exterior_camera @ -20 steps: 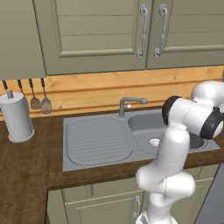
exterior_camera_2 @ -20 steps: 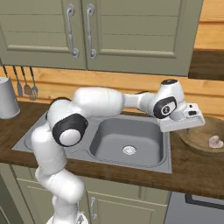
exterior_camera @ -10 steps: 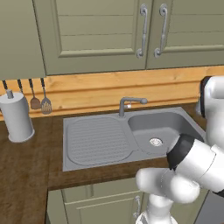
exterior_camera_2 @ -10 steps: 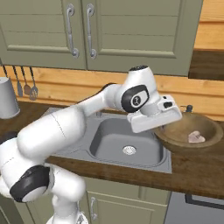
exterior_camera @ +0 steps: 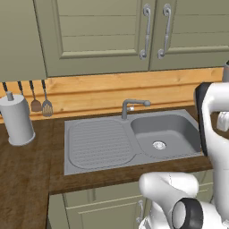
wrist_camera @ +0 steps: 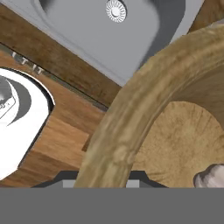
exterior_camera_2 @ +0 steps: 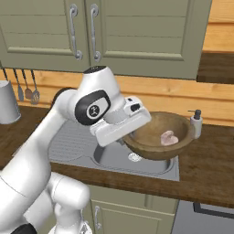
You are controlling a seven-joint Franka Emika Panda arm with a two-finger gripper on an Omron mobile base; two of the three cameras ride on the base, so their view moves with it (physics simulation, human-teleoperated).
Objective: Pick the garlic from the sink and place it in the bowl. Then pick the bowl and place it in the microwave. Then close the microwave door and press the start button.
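The light-brown wooden bowl [exterior_camera_2: 155,137] hangs in the air over the right part of the sink [exterior_camera: 134,138], tilted a little. My gripper [exterior_camera_2: 131,134] is shut on its left rim. The small off-white garlic [exterior_camera_2: 168,138] lies inside the bowl. In the hand view the thick bowl rim [wrist_camera: 127,127] crosses the picture and hides my fingertips. The garlic [wrist_camera: 213,177] peeks in at the lower right, and the sink basin [wrist_camera: 131,39] with its drain lies at the top. The microwave and its door are out of view.
A grey curved faucet [exterior_camera: 132,105] stands behind the basin. A soap dispenser [exterior_camera_2: 196,123] is on the counter just right of the bowl. A grey cylinder [exterior_camera: 17,118] and hanging utensils [exterior_camera: 40,105] are at the far left. Green cabinet doors [exterior_camera_2: 91,32] hang overhead.
The arm has swung and carried the bowl with the garlic up off the right counter and leftward, over the sink. The grip has not changed.
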